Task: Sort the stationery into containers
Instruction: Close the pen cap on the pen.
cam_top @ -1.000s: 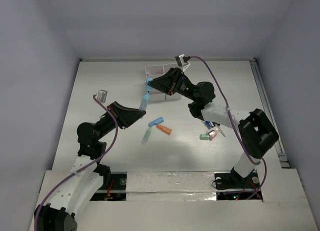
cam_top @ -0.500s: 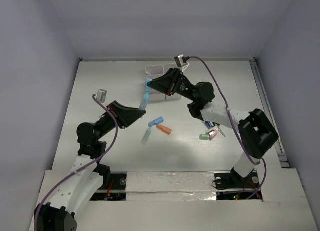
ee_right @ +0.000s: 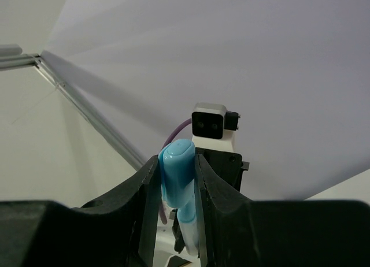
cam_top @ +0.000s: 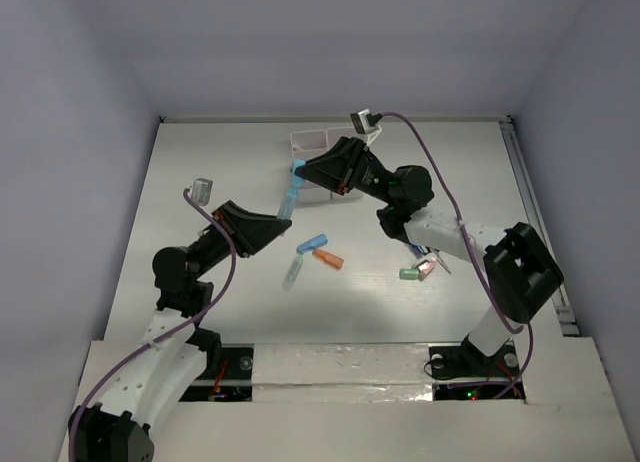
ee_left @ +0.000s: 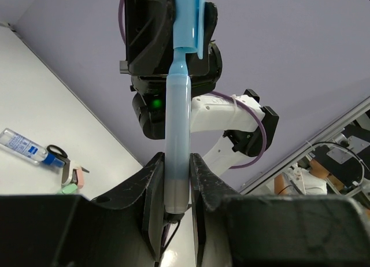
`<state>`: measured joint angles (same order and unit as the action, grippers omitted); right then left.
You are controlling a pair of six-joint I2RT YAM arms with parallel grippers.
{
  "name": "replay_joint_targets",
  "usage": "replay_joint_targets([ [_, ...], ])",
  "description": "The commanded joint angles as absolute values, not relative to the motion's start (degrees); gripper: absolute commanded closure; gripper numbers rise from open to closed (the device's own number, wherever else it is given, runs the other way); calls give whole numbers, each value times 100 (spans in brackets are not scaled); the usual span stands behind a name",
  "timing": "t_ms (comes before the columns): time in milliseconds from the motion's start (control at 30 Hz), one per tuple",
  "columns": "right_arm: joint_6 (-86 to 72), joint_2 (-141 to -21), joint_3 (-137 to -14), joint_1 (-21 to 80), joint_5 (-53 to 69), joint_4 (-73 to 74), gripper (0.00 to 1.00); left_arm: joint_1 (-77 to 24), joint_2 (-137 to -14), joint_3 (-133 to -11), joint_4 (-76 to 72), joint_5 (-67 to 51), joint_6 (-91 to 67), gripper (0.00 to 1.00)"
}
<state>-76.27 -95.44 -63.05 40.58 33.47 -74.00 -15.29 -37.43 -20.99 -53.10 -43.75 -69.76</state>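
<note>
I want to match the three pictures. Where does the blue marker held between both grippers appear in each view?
Top external: blue marker, left of centre, slanted.
Left wrist: centre, upright, rising from the left gripper.
Right wrist: bottom centre, mostly its cap.
Shared landmark: the marker's cap, clamped in the right gripper.

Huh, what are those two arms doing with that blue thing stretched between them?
They hold one blue marker up in the air between them. The left pincer is clamped on its barrel and the right pincer on its cap. A few loose markers lie on the table, and the white organizer stands at the far side.
</note>
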Motion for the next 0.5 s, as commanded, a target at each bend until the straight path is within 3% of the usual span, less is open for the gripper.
replay_joint_targets([
  [0, -7506, -9246, -6284, 4157, 3384, -9835, 85, -1512, -3700, -2083, -5801, -4403, -7014, 100],
  [467, -7251, -9299, -6337, 4386, 3437, -9844, 85, -1512, -4008, -2101, -7329, -4202, -7672, 100],
])
